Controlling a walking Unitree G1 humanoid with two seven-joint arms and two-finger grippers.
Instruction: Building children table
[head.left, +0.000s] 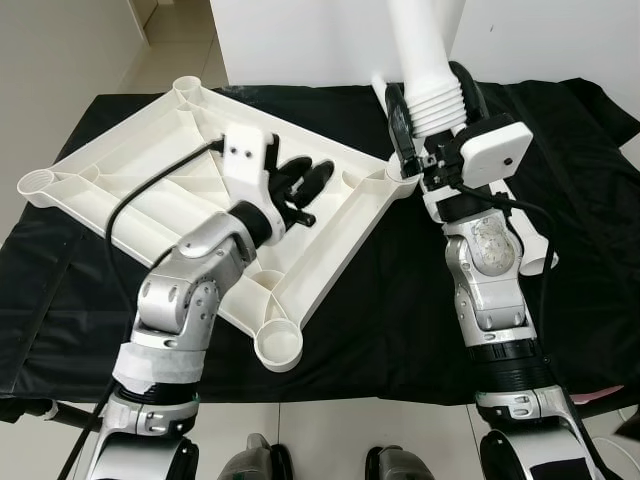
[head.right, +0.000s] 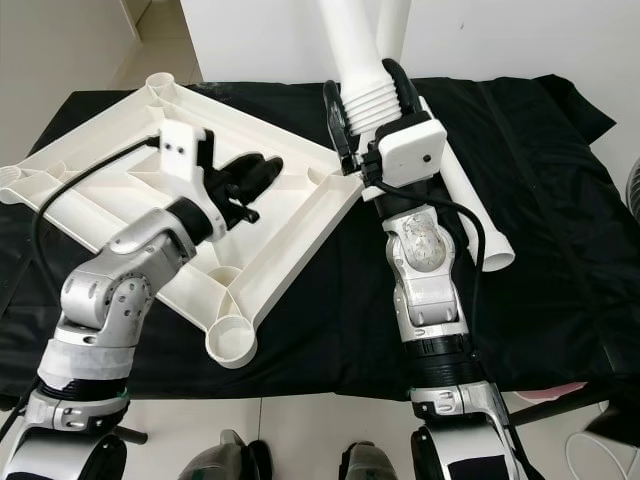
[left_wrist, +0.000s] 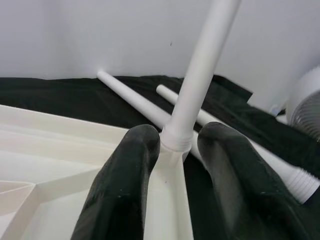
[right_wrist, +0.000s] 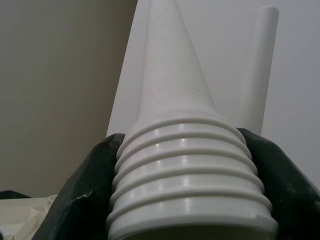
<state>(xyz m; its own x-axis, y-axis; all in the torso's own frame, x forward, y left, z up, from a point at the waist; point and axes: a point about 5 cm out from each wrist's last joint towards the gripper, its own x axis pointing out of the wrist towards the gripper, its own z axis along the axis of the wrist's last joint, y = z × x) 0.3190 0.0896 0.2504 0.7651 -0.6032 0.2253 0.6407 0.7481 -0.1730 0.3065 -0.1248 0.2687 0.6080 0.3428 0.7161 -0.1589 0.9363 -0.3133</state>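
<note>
- A white plastic tabletop (head.left: 150, 180) lies upside down on a black cloth (head.left: 400, 310), ribbed underside up, with a round leg socket at each corner
- The nearest corner socket (head.left: 279, 344) sits at the cloth's front, open and unfilled; another empty one (head.left: 38, 184) is at the robot's far left
- The left gripper (head.left: 305, 185) hovers over the tabletop's underside near its right edge, its two black fingers (left_wrist: 122, 185) spread apart with nothing between them
- From the left wrist, those fingers frame a white leg standing upright (left_wrist: 197, 80) in the corner socket on the tabletop's right side
- The right gripper (head.right: 370, 110) is clamped on the threaded end of a second white table leg (head.left: 425, 50), held roughly upright just above and beside that right corner
- The right wrist view shows the leg's ridged screw thread (right_wrist: 187, 170) gripped between the black fingers, the tapered shaft rising away from it
- Two more white legs lie loose on the cloth: one (head.right: 475, 215) to the right of the right arm, its open end toward the robot, and a further one (left_wrist: 135, 100) beside it, seen from the left wrist
- A white fan-like object (left_wrist: 305, 105) shows at the edge of the left wrist view; I can't tell exactly what it is
- No brand, label or writing can be read on any part
</note>
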